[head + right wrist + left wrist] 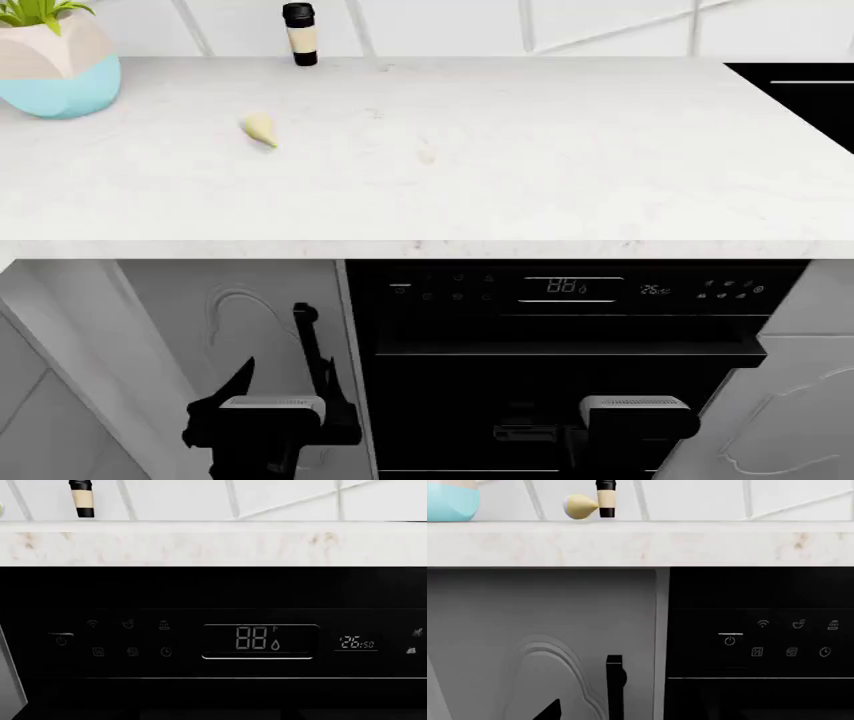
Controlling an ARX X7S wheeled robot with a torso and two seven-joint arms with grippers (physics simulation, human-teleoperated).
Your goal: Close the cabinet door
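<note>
Grey cabinet door [227,330] under the white counter [534,150], right beside the black machine [574,330] with lit numbers. Black handle [308,345] on its edge. Left gripper [267,425] low by the handle, right gripper [638,420] before the machine. Both are spread.

Even bright render light; countertop [534,160] near-white, cabinet recess shadowed, slightly soft wrist views.

Both grippers' fingertips just show at wrist views' bottom edge
</note>
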